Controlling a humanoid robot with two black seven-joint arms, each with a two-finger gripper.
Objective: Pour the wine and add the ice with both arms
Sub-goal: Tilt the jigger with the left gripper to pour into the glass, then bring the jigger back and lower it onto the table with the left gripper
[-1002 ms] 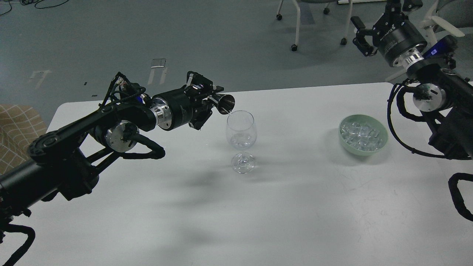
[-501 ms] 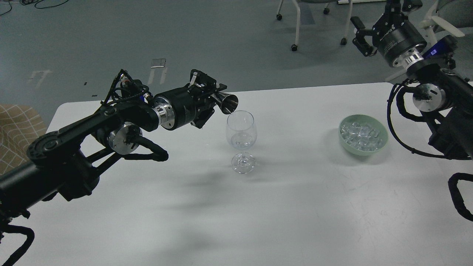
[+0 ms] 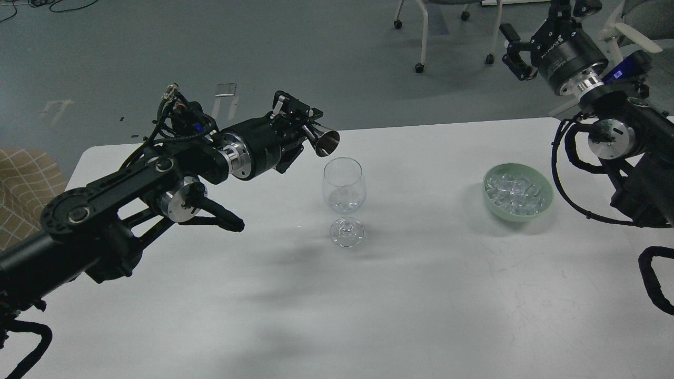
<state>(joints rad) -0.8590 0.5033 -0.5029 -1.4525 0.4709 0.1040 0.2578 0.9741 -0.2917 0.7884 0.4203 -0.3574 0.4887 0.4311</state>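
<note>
A clear stemmed glass (image 3: pixel 344 200) stands mid-table with a little clear wine (image 3: pixel 343 201) in its bowl. My left gripper (image 3: pixel 305 131) is shut on a small metal measuring cup (image 3: pixel 325 142), held tipped on its side, mouth to the right, just up and left of the glass rim. No stream shows from the cup. A green bowl (image 3: pixel 542 202) at the right holds many clear ice cubes (image 3: pixel 515 192). My right gripper (image 3: pixel 518 50) is raised high beyond the table's far right corner, open and empty, well above the bowl.
The white table (image 3: pixel 368 295) spreads in front of the glass. A tan chequered chair (image 3: pixel 21 184) sits off the left edge. Office chair legs (image 3: pixel 421 37) stand on the floor behind the table.
My left gripper has lifted the metal cup up and slightly back from the glass rim, and the cup's mouth has risen. The right arm has not moved.
</note>
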